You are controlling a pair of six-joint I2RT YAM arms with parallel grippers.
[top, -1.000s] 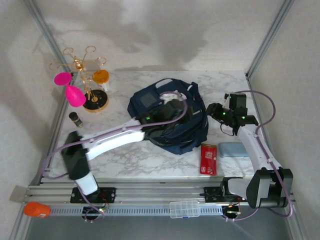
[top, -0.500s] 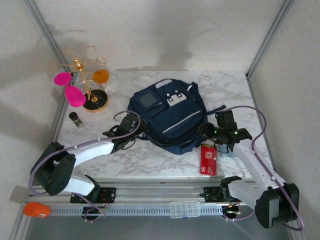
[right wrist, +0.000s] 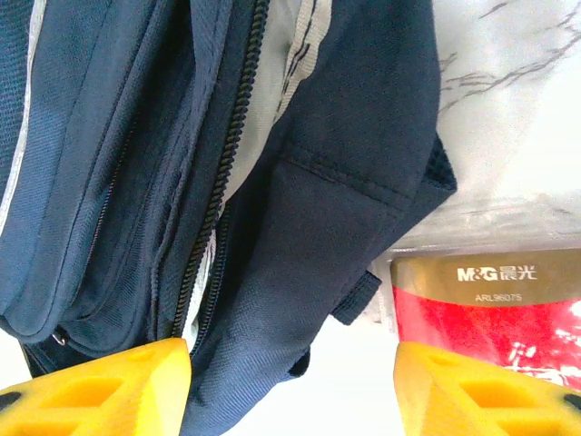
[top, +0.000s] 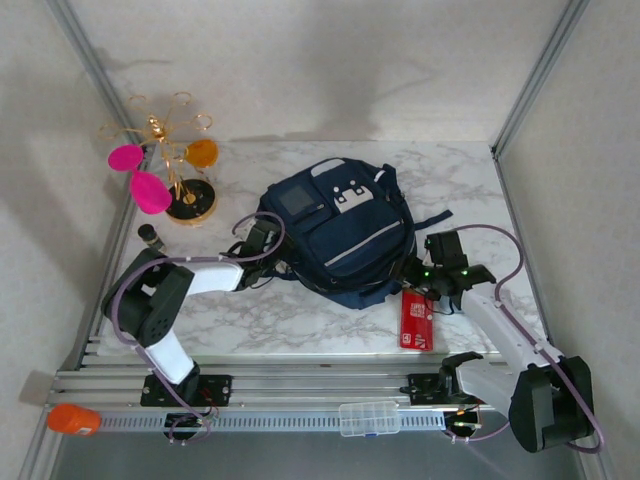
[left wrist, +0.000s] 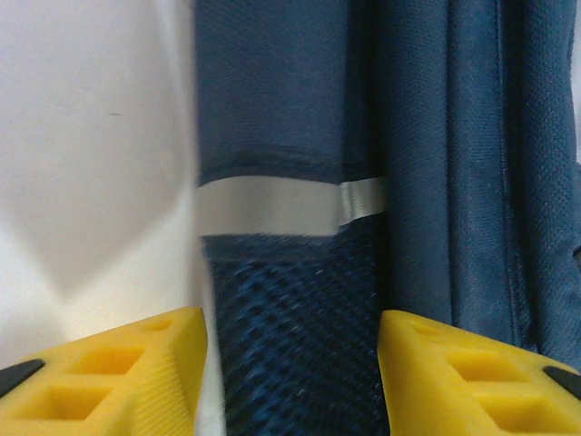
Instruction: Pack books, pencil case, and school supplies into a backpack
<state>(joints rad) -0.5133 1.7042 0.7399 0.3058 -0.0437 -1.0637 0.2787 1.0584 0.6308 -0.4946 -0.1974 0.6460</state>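
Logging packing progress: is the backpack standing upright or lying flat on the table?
Lying flat, front up. From above, the backpack's grey panel and white patches face the camera, its body spread on the table.

Marble table (top: pixel 300 322), white with grey veins, walled in by pale panels. At far left, upright on a round dark base (top: pixel 191 205), a gold wire stand (top: pixel 168 140). Hung from its arms: one pink glass (top: pixel 140 175) on the left, one orange glass (top: pixel 202 152) on the right. Just in front of the stand, apart from it, a small dark bottle (top: pixel 150 237), upright. On the near rail (top: pixel 300 385), an orange cylinder (top: pixel 73 418) at the left end and a clear compartment box (top: pixel 369 418) right of centre.
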